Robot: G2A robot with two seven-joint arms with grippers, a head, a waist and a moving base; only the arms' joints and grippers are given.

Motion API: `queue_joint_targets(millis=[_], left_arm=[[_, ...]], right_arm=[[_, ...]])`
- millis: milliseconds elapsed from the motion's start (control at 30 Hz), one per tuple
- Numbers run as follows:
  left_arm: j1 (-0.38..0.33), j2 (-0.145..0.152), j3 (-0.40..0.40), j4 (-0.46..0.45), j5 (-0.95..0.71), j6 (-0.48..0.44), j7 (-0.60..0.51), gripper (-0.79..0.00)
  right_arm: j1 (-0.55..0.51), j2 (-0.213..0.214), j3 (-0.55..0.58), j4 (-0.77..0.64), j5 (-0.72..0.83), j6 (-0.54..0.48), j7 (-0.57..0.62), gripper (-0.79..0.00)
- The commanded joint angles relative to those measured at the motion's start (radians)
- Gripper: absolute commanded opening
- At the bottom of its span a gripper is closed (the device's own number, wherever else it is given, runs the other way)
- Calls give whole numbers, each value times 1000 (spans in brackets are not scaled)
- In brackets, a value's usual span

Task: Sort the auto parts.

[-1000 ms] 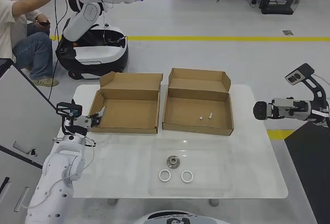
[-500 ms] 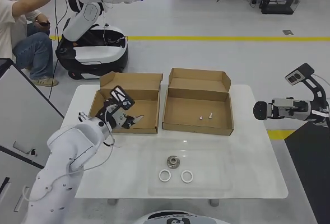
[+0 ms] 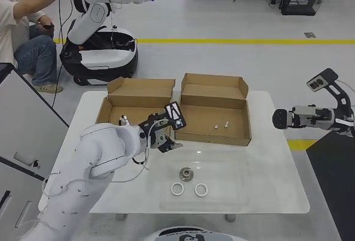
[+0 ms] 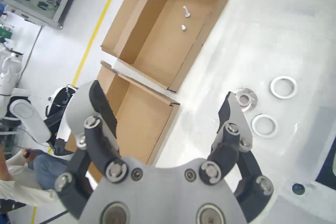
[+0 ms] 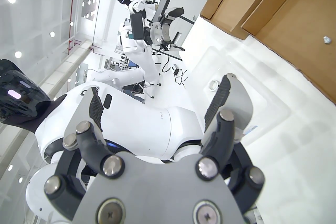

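while spread, left tool [image 4: 162,93] over table [image 4: 265,33]

My top camera looked down over the whole table [image 3: 267,181]. The left wrist camera hung close above it, the right one looked in from beyond its edge. All three shared the two cardboard boxes [image 3: 201,123].

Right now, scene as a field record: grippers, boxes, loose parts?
left gripper: open, holding nothing, above the table by the left box's near corner
right gripper: open, holding nothing, by the table's right edge
right box: two bolts inside
clear tray: metal flange and two white rings, none touching
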Motion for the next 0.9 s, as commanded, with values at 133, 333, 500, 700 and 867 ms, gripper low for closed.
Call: queue_joint_targets(millis=[133, 333, 500, 700, 867], left_arm=[[-62, -11, 101, 33, -150, 41, -73, 0], [-68, -12, 105, 32, -165, 46, -79, 0], [-68, -12, 105, 32, -165, 46, -79, 0], [-68, -12, 105, 32, -165, 46, -79, 0], [-79, -11, 122, 35, -198, 36, -54, 0]], right_arm=[[0, 0, 0, 0, 0, 0, 0, 0], [0, 0, 0, 0, 0, 0, 0, 0], [0, 0, 0, 0, 0, 0, 0, 0], [0, 0, 0, 0, 0, 0, 0, 0], [0, 0, 0, 0, 0, 0, 0, 0]])
